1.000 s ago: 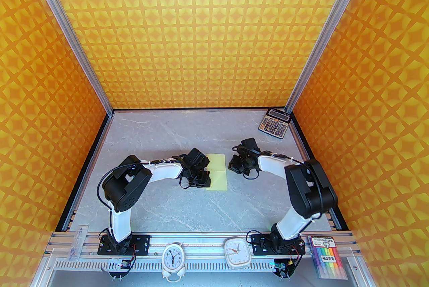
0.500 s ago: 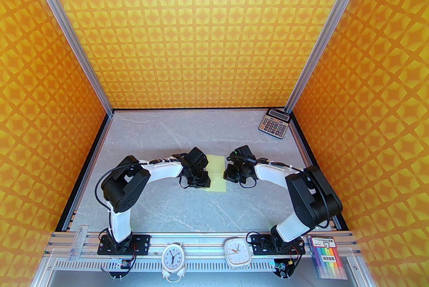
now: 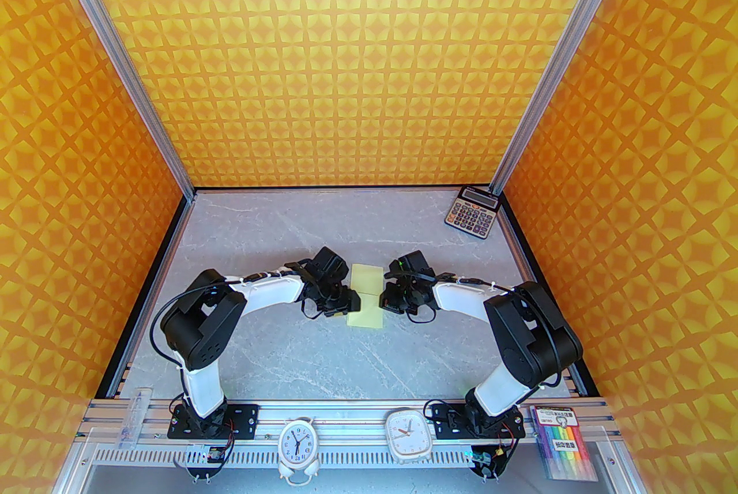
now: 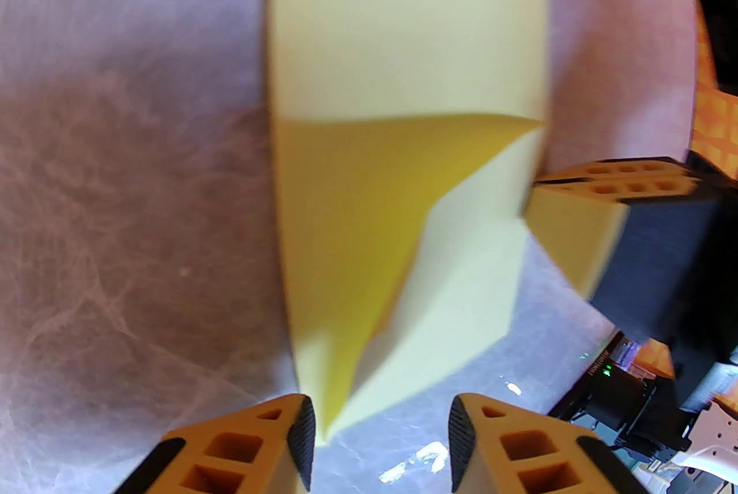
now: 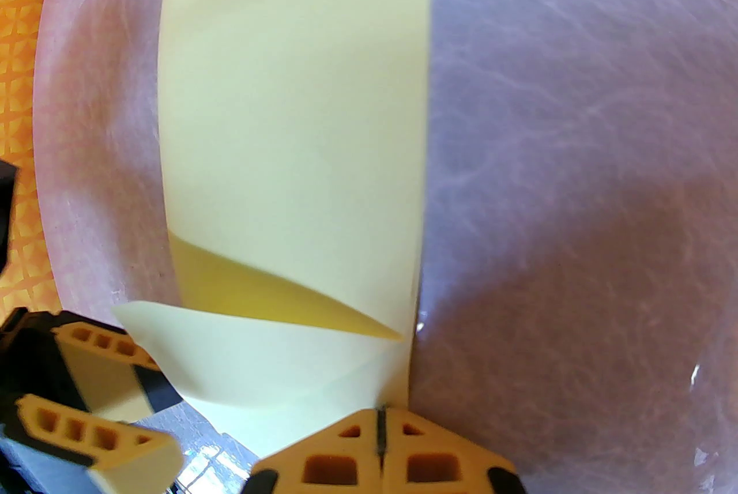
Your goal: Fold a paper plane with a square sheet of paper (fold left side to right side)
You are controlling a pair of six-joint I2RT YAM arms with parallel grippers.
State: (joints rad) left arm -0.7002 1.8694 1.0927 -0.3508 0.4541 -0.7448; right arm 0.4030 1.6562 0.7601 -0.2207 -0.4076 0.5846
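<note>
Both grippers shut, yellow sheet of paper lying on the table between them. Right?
Not quite: the left gripper is open, its fingers apart near the paper's corner, as the left wrist view shows. The right gripper is shut, and the yellow sheet of paper does lie on the table between them.

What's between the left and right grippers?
The square sheet of paper, folded over, lies between the left gripper and right gripper; the top external view shows it.

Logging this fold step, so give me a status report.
Left gripper open, right gripper shut at the paper's right edge. Paper folded, one flap lifted. Calculator far off, nothing blocking.
</note>
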